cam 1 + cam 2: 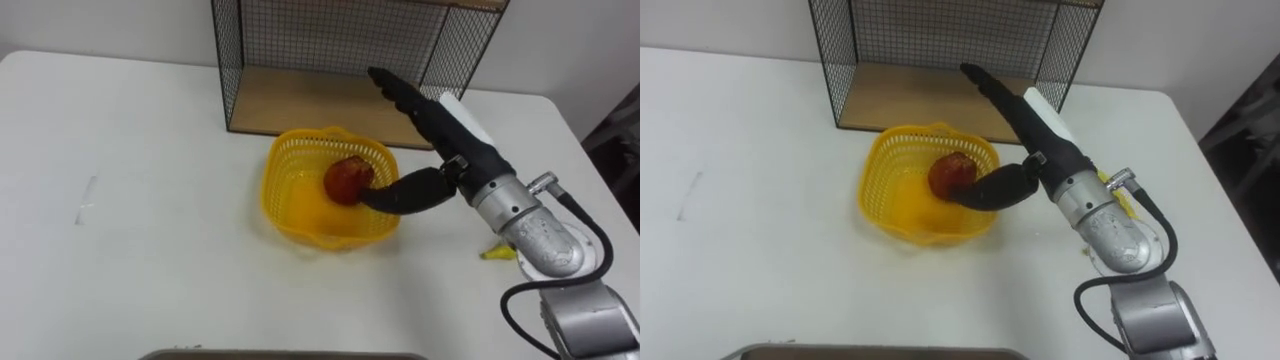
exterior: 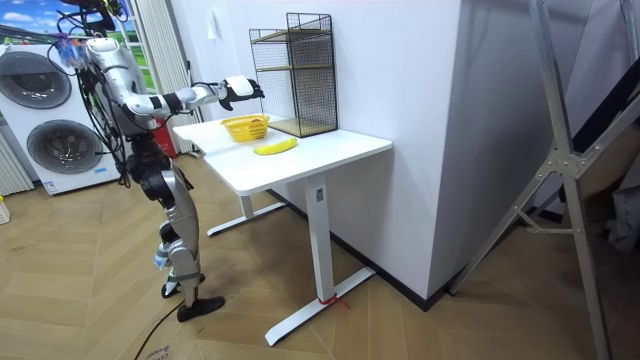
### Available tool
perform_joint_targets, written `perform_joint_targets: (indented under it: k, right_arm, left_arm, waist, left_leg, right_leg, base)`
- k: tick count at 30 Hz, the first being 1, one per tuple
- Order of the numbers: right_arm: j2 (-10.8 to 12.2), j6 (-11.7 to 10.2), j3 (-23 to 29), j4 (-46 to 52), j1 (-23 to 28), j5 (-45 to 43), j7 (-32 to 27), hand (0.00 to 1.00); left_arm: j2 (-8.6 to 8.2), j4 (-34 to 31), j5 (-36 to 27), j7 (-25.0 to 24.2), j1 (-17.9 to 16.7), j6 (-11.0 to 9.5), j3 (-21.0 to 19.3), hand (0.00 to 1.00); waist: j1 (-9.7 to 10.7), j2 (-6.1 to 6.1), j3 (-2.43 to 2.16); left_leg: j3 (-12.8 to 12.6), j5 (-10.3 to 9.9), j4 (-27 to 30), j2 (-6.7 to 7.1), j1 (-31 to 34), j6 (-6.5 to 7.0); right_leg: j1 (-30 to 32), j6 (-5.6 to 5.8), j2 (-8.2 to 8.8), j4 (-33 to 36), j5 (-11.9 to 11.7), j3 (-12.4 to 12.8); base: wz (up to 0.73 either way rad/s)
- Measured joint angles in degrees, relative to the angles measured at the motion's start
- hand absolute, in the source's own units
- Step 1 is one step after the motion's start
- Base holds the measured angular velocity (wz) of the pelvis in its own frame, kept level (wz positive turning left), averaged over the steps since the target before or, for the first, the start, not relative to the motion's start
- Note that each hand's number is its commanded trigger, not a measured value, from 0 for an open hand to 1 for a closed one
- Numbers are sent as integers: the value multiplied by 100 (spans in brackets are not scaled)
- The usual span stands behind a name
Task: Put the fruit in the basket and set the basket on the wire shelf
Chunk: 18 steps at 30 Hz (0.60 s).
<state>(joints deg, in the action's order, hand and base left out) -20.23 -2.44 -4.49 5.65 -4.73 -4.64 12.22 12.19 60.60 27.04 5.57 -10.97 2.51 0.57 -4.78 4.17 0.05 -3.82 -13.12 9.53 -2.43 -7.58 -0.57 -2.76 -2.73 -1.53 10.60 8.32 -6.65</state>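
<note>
My right hand (image 1: 455,140) hangs over the yellow basket (image 1: 283,160). Its fingers (image 1: 400,97) are straight and pressed together, and the thumb is spread wide below them, pinching nothing. To do this step well, I judge I should lift straight up, keeping my thumb off the rim, then go for the banana (image 1: 497,253) on the table (image 1: 150,250) behind my wrist. The red fruit (image 1: 345,180) lies in the basket, just off my thumb tip; whether they touch I cannot tell. The shelf (image 1: 300,105) stands just beyond my fingertips

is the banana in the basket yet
No, the banana lies on the white table outside the yellow basket, which holds a red apple.
</note>
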Motion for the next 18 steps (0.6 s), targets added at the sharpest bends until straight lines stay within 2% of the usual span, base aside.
perform_joint_targets:
  k: [7,13,18]
  right_arm:
    - [2,-1,622,5,-27,9,-716,0]
    - [-1,-4,1145,-84,-26,-116,-1727,0]
    - [-2,-4,1311,-187,-36,-273,-2291,0]
  left_arm:
    - [-2,1,-4,174,-52,0,-173,0]
    - [-2,-229,-1,180,-291,7,-286,0]
    - [-3,-340,-16,180,-443,13,-286,0]
  waist:
    - [104,-9,5]
    - [191,10,-5]
    - [273,1,8]
  left_leg:
    - [4,0,0,6,-19,0]
    - [8,1,5,8,-25,2]
    - [0,2,-5,6,-61,2]
  right_leg:
    - [-27,2,2,-2,1,9]
    - [-35,2,0,1,1,16]
    - [-37,4,-3,0,3,21]
  base:
    - [0]
    - [0]
    - [-1]
